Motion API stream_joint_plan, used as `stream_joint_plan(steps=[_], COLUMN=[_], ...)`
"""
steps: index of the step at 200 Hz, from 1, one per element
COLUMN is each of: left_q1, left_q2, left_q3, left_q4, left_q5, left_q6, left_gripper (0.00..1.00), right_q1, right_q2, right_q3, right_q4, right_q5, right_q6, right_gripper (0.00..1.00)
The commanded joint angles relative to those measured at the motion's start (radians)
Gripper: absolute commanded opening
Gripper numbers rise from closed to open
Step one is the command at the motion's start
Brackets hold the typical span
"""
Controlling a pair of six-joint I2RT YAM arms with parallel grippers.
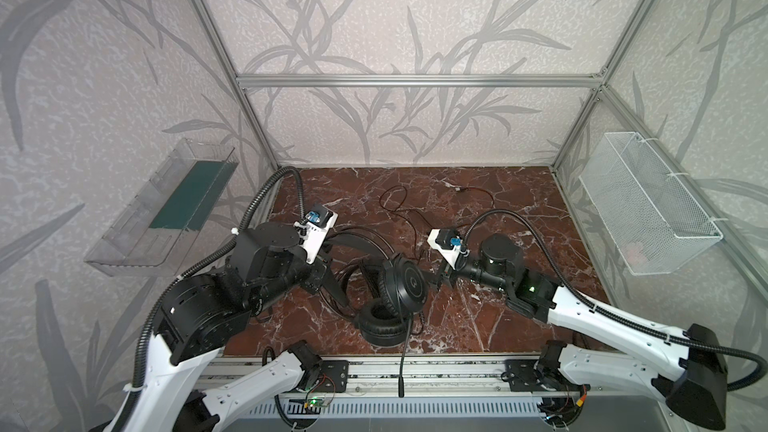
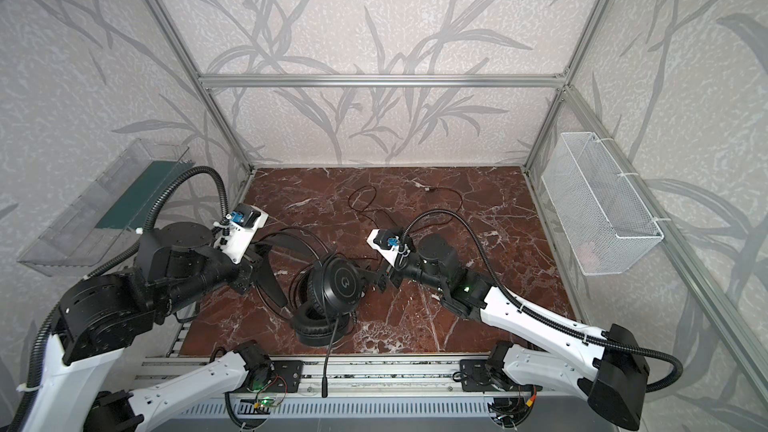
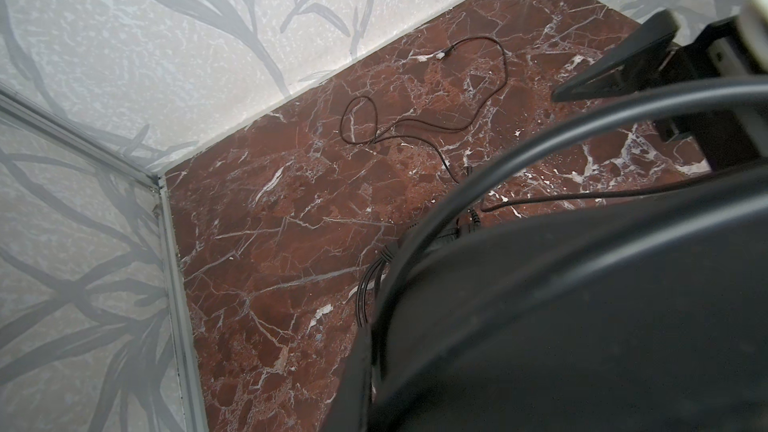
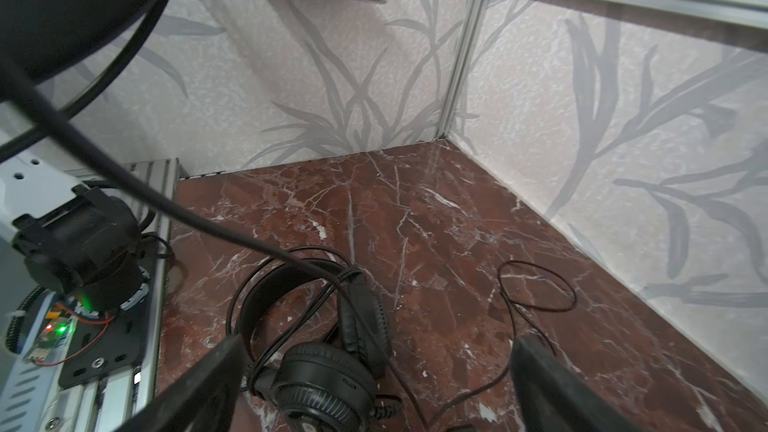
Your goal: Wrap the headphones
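The pair of headphones hangs above the marble floor, one round earcup (image 1: 409, 286) (image 2: 338, 284) raised and its microphone stalk (image 1: 402, 363) dangling over the front rail. My left gripper (image 1: 332, 286) is shut on its wide headband (image 1: 357, 238) (image 3: 582, 305), which fills the left wrist view and hides the jaws. The other earcup lies on the floor below, padded side (image 1: 382, 328) up. My right gripper (image 1: 442, 282) (image 4: 378, 401) stands open just right of the raised earcup, holding nothing. A thin black cable (image 1: 399, 209) (image 3: 415, 126) trails loose toward the back.
A clear plastic bin (image 1: 166, 218) hangs on the left wall and a white mesh basket (image 1: 648, 205) on the right wall. An aluminium rail (image 1: 415, 371) runs along the front edge. Metal frame posts (image 1: 257, 126) stand at the back corners.
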Motion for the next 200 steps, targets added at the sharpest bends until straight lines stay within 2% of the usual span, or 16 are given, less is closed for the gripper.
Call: stream_joint_plan(steps=[1,39,83,111,139,182,200], left_q1=[0.002,0.002,0.002,0.002,0.001,0.002,0.002], left_q2=[-0.005,0.003,0.012,0.010,0.006,-0.003,-0.006], left_q3=[0.043,0.054,0.059,0.050,0.048,0.034,0.016], left_q4=[0.035,0.045,0.042,0.043,0.045,0.038,0.040], left_q5=[0.059,0.074,0.086,0.087,0.086,0.072,0.062], left_q6=[-0.014,-0.031,-0.050,-0.055,-0.061,-0.061,-0.061], left_gripper=[0.00,0.00,0.00,0.00,0.00,0.00,0.00], right_q1=[-0.004,-0.002,-0.005,-0.005,-0.010,-0.034,-0.052], right_q2=[0.039,0.185,0.255,0.288,0.304,0.208,0.161], right_q3=[-0.004,0.025,0.048,0.048,0.048,0.022,0.020], right_q4=[0.074,0.145,0.188,0.237,0.267,0.248,0.220], right_q5=[-0.064,-0.121,-0.058,-0.066,-0.011,0.109,0.146], right_q6=[0.025,0.061,0.103,0.120,0.127,0.117,0.115], right_gripper=[0.99,1.00,0.91,0.66,0.37,0.10,0.04])
